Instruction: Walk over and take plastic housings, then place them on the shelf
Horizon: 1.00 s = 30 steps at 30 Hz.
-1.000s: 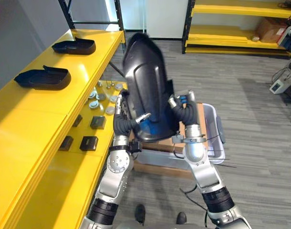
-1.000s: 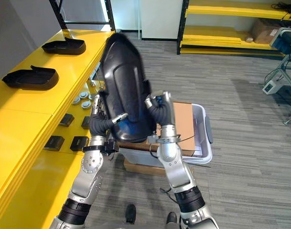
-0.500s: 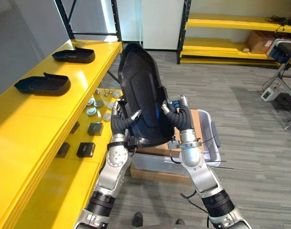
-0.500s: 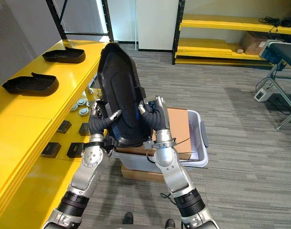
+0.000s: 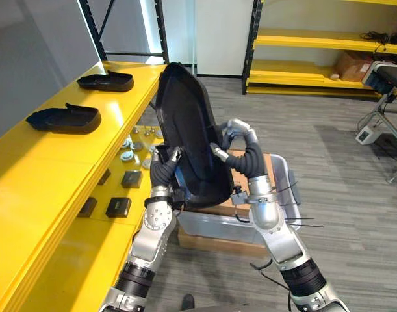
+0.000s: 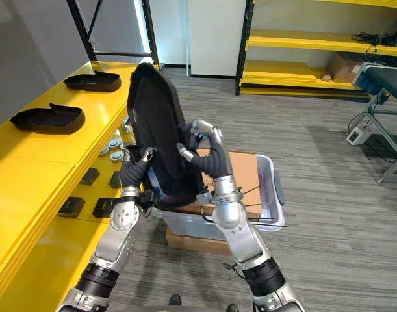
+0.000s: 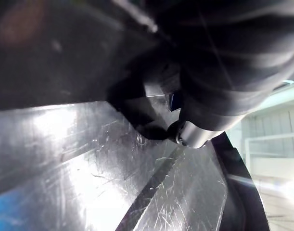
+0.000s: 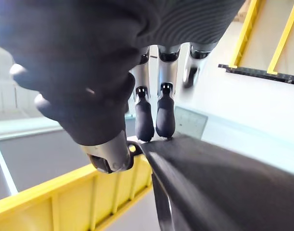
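I have the plastic housing (image 5: 188, 136) upright before me, gripped at its edges between the left hand (image 5: 167, 162) and the right hand (image 5: 227, 146). Below and behind it, a cardboard box (image 6: 245, 172) sits in a bin (image 6: 271, 195) on the floor. The shelf (image 5: 49, 162) runs along my left, carrying a near housing (image 5: 64, 119) and, behind it, a far housing (image 5: 107, 81). Small parts (image 5: 118, 207) lie on its lower level.

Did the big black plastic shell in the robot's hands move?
Yes. The big black plastic housing has turned and swung left: its top now overlaps the yellow shelf's far corner, earlier right of it.

cardboard (image 6: 247, 170) lies over a grey bin (image 6: 278, 195); black blocks (image 5: 118, 207) to its left.
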Tool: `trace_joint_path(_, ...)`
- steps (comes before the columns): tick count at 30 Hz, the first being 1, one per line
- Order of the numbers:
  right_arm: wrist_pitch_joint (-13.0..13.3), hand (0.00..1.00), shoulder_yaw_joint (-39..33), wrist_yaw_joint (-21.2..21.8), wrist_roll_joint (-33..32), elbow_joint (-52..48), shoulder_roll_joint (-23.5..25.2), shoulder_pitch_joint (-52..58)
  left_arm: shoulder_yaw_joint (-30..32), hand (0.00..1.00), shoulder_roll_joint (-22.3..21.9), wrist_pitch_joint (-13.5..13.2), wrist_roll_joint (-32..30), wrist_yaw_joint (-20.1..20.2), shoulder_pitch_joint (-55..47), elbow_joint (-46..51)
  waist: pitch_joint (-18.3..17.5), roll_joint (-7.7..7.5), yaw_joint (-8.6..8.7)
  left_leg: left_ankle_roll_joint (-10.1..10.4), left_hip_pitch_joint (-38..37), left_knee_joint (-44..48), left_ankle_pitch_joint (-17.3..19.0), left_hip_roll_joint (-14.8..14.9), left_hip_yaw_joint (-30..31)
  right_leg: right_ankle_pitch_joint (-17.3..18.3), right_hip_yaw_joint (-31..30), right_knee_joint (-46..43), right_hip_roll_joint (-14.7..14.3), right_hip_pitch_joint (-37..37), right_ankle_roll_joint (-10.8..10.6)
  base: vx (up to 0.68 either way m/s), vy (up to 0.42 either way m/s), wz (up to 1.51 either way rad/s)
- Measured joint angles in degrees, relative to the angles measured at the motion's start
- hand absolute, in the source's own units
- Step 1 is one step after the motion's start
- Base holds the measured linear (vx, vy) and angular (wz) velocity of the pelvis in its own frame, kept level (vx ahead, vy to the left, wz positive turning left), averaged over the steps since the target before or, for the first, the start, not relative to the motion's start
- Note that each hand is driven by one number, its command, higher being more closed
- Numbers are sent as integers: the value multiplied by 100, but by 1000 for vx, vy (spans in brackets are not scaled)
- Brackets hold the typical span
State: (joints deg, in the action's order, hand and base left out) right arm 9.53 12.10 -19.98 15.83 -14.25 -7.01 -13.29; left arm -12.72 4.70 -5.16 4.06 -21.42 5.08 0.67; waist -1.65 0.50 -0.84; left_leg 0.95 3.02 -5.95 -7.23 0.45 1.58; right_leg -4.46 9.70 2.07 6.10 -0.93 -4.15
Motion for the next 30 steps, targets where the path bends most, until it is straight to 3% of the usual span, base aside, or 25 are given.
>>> trace_joint_path(3,127,0,-425,-3,-294,-67,-41,0,53,100,-10,38,-311,15,-202,228,0,0,2,0,-22,0,0,2,-1,0,-1,4,-2,20,0,0,0,0)
trace_joint_path(10,390,0,-2555,-261,-1292,-54,-28,116,639,100,-121,36,-726,2,-670,745,-3,2,11,0,-76,-2,4,5,-3,5,6,15,-3,78,-4,0,0,0)
trace_joint_path(12,519,0,-3076,-380,-1555,226,-34,420,808,100,-122,35,-776,0,-834,922,-4,1,29,0,-77,-2,4,5,-4,5,2,15,-3,75,-4,0,0,0)
trace_joint_path(14,513,0,-3503,-367,-1906,1119,-84,865,966,100,-122,31,-829,3,-984,1127,-5,3,65,0,-74,-3,4,5,-4,5,0,17,-3,70,-4,0,0,0)
trace_joint_path(20,93,0,-3913,92,-2941,4179,-196,1681,1103,100,-117,-134,-824,53,-1504,1580,-49,67,147,33,3,-1,30,15,15,-7,-20,105,3,54,-2,1,0,1)
trace_joint_path(24,-141,0,-3787,744,-2987,5695,-81,2218,1101,100,-135,-200,-809,372,-1762,1602,-61,100,140,54,38,0,43,62,59,-6,3,137,-45,53,-1,12,-7,3)
trace_joint_path(30,-375,0,-3329,1079,-2841,6903,211,2548,1078,100,-256,-244,-694,619,-1920,1921,-19,62,143,58,172,2,42,62,327,58,267,130,-97,96,23,3,-27,23)
